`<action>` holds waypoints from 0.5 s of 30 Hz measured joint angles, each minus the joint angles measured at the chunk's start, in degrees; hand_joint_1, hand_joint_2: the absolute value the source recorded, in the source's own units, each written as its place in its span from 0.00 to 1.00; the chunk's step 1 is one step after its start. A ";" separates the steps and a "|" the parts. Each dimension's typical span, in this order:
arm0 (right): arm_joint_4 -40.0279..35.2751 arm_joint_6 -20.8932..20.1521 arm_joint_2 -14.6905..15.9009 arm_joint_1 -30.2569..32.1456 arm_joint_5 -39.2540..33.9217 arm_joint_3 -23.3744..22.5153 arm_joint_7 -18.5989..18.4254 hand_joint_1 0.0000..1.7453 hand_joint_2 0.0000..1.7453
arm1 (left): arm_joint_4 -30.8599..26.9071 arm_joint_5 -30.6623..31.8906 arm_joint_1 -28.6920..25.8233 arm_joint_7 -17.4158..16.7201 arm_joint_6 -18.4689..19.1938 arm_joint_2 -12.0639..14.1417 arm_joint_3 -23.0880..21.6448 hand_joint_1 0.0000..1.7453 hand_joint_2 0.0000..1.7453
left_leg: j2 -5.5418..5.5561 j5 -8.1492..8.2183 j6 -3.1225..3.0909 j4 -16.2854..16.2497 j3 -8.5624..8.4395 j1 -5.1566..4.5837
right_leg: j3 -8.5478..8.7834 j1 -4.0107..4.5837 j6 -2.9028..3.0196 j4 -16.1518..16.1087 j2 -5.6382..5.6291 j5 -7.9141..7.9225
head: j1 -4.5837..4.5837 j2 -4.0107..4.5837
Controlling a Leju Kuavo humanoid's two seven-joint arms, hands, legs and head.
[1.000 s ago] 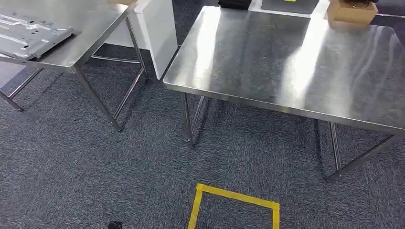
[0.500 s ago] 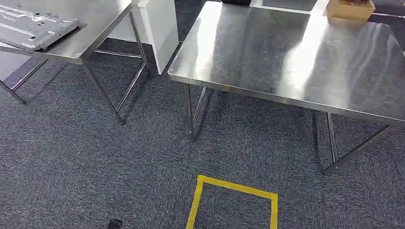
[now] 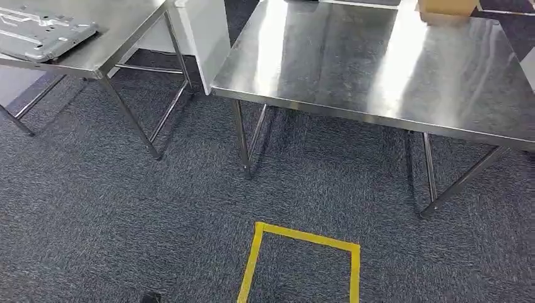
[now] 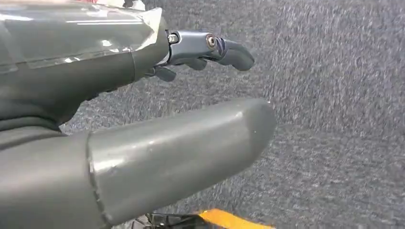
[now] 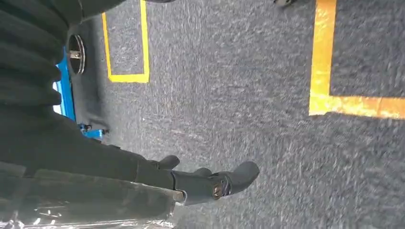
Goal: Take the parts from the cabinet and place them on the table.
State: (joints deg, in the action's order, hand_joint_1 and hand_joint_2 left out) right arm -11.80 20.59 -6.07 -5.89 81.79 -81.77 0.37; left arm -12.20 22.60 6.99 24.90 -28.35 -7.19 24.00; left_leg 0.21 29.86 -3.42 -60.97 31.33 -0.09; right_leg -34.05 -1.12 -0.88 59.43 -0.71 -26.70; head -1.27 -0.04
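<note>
Both hands hang empty over grey carpet, the left hand (image 4: 143,119) and right hand (image 5: 200,183) with fingers loosely spread. A metal part (image 3: 38,35) lies on the side table (image 3: 120,31). No cabinet visible; walk steadily, arms down, to find it.

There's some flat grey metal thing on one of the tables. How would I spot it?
Look at the smaller steel table on the left, not the large steel table in the middle. The metal panel lies flat on it, a pale grey stamped sheet with ridges and cutouts, unlike the cardboard box at the big table's far edge.
</note>
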 joint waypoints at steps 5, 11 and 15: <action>0.00 0.00 -0.35 -0.06 0.48 0.28 0.07 0.00 1.00 | -0.09 -0.61 0.20 0.26 -0.13 0.17 0.02 0.00 0.00 | 0.04 -1.03 -1.04 2.86 -0.69 -1.36 | 0.09 -0.36 -2.12 -1.26 0.10 1.75 | 0.06 0.00; 0.00 0.00 -0.11 0.00 0.57 0.50 -0.81 0.00 1.00 | -0.04 -0.74 -0.07 0.44 -0.11 -0.15 0.07 0.00 0.00 | -0.70 -4.82 -1.67 5.19 1.38 -0.92 | -5.98 0.10 -1.05 15.48 0.39 -8.33 | 0.90 0.00; 0.00 0.02 0.02 -0.03 0.48 0.50 -0.98 0.00 1.00 | -0.04 -0.63 -0.07 0.48 -0.07 -0.26 0.07 0.00 0.00 | -0.76 -6.41 -1.06 4.76 3.62 -0.92 | 4.58 0.12 -2.85 1.57 0.54 -3.86 | 1.01 0.00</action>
State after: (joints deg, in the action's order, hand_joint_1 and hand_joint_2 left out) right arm -11.80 20.61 -6.05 -5.92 82.27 -81.26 -0.61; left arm -12.24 21.97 6.93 25.38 -28.41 -7.45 24.06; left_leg -0.56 23.45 -4.48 -56.21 34.95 -1.01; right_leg -29.47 -1.01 -3.73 61.00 -0.16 -30.56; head -0.26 -0.04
